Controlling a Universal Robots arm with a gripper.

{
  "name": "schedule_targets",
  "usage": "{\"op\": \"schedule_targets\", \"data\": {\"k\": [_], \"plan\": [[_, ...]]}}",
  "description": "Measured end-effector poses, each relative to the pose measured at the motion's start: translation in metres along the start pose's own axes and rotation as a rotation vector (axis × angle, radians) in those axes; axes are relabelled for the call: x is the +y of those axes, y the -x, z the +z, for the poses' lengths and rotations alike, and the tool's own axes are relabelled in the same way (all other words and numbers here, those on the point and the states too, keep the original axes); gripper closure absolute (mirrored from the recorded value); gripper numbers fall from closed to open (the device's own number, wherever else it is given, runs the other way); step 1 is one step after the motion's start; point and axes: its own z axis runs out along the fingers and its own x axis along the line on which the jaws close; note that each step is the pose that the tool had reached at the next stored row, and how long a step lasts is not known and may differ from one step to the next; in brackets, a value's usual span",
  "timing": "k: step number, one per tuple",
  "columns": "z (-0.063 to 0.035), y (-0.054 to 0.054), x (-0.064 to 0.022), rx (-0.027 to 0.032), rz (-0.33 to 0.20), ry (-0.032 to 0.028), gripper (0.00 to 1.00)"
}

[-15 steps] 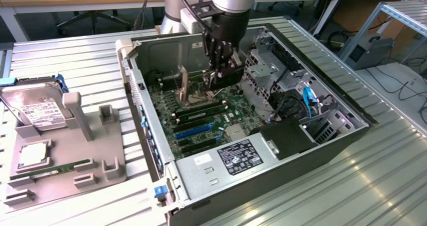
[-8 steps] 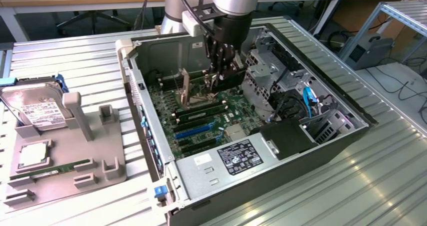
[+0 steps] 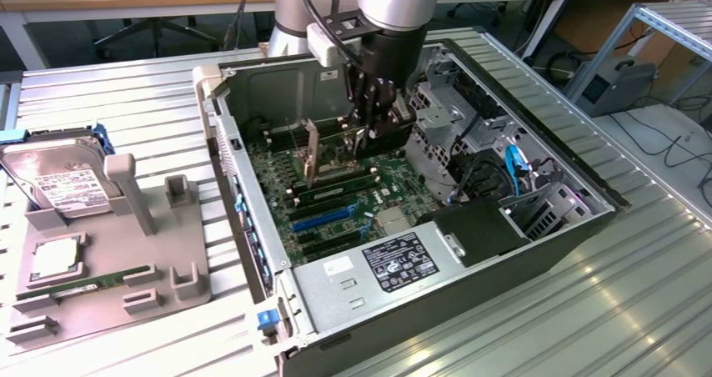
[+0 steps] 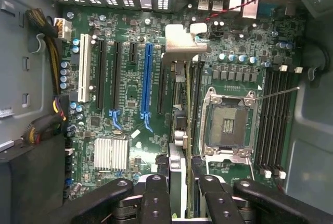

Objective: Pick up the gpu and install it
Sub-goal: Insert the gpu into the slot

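The black two-fingered gripper (image 3: 372,125) reaches down into the open grey computer case (image 3: 579,227), its fingers clenched on the top edge of the gpu (image 4: 179,130), a thin green card held on edge with a silver metal end bracket. The card hangs straight below the gripper, over the green motherboard (image 4: 130,125), apparently at a dark slot between the blue expansion slot (image 4: 147,81) and the square silver CPU socket (image 4: 228,125), though whether it is seated is unclear.
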Motion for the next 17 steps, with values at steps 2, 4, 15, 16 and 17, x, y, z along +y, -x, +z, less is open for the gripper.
{"op": "schedule_targets", "data": {"k": [2, 4, 15, 16, 17], "plan": [[0.0, -0.003, 0.0003, 0.0, 0.0, 0.0, 0.73], [-0.0001, -0.006, 0.0004, 0.0, 0.0, 0.0, 0.73], [-0.0003, -0.017, 0.0014, -0.0001, 0.0, 0.0, 0.73], [-0.0003, -0.018, 0.0015, 0.0, 0.0, 0.0, 0.73], [-0.0004, -0.018, 0.0015, 0.0001, 0.0, 0.0001, 0.73]]}}
